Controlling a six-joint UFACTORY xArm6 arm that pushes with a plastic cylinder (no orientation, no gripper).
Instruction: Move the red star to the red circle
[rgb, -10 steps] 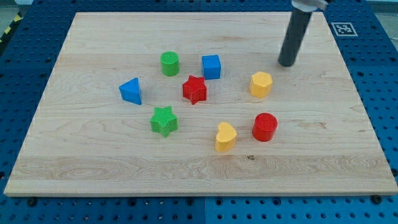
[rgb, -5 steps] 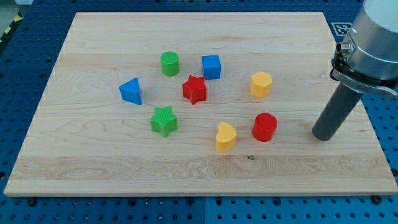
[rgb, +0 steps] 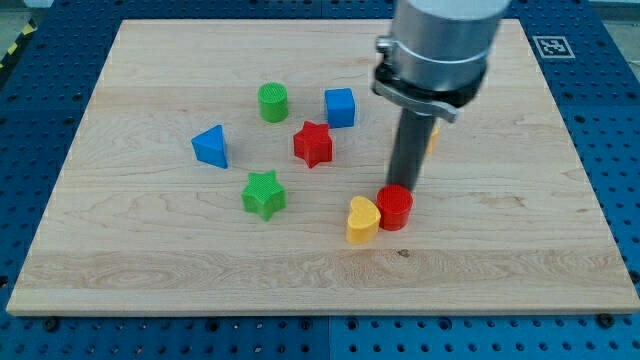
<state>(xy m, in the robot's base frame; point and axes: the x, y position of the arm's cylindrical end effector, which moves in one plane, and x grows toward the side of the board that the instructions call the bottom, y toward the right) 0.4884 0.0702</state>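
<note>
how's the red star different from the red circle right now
The red star has a pointed, notched outline; the red circle is a round cylinder. The red star stands alone, touching no block; the red circle sits against the yellow heart. My tip is at the red circle's far edge, well to the view's right of the red star. Both are the same red and stand upright on the board.

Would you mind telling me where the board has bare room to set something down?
Bare wood lies along the view's bottom below the yellow heart, and at the view's right edge. The middle is crowded: my tip touches the red circle, with the red star and green star close.
</note>
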